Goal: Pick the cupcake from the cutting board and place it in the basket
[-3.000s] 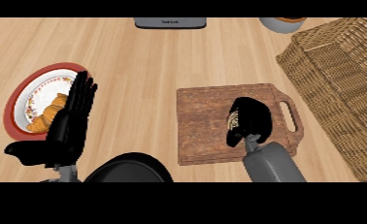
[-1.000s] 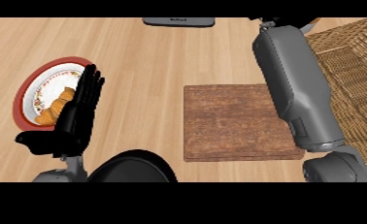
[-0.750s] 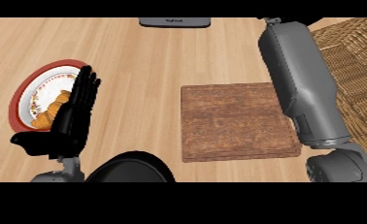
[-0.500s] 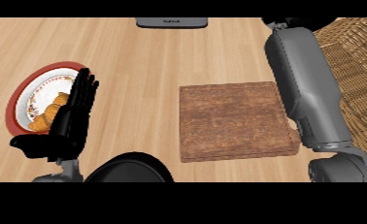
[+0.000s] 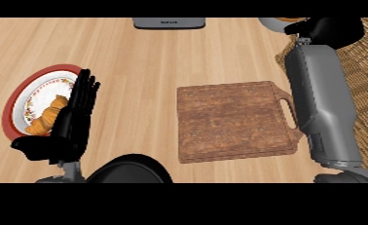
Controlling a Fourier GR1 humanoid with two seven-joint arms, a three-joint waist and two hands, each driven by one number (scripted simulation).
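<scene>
Since three seconds ago the right arm has swung off the cutting board and now stretches toward one o'clock, its right hand a dark shape at the upper right over the basket; whether its fingers are curled or straight cannot be told, and the cupcake is not visible, the board lying bare with its handle toward three o'clock. At eight o'clock the left hand rests open, fingers straight and pointing to twelve, holding nothing, overlapping the edge of a red-rimmed plate that carries a croissant. At twelve o'clock a grey appliance meets the counter's far edge.
</scene>
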